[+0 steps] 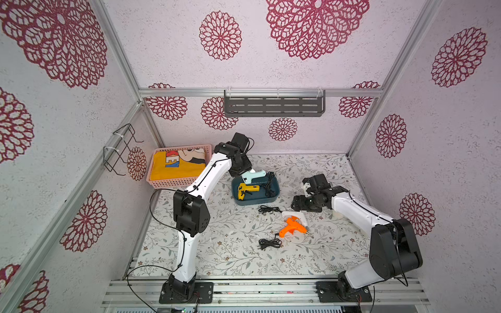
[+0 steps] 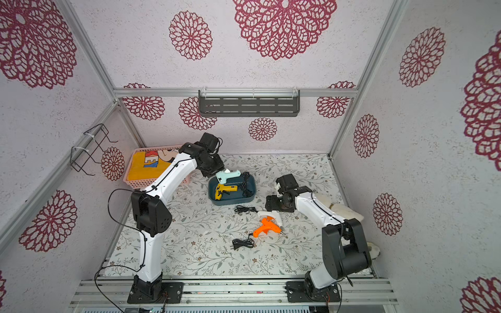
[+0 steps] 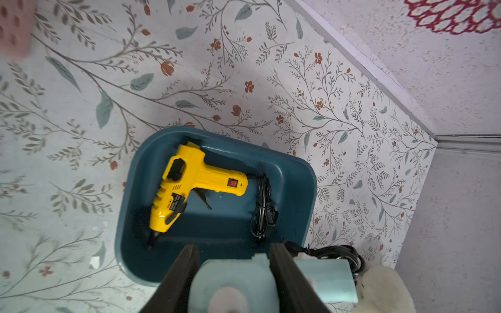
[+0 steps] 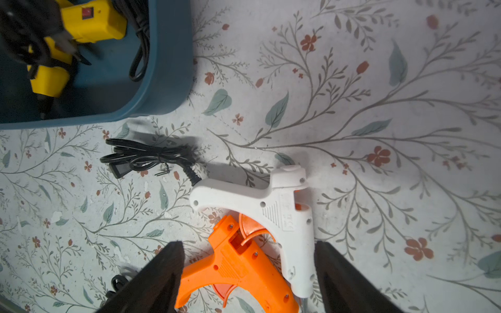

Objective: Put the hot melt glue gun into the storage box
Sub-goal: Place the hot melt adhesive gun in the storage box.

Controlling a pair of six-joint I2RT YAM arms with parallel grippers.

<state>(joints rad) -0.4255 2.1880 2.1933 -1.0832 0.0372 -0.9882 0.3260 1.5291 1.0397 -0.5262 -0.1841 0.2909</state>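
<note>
Tabletop (image 1: 217, 257), four glue guns (image 1: 248, 189), one storage box (image 1: 256, 202)

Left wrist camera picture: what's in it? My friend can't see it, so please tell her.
The left gripper clamps a pale mint-blue plastic glue gun by the rim of a dark teal plastic storage box. Inside lie a yellow plastic glue gun and its bundled black cord. The box sits on a flower-patterned table.
</note>
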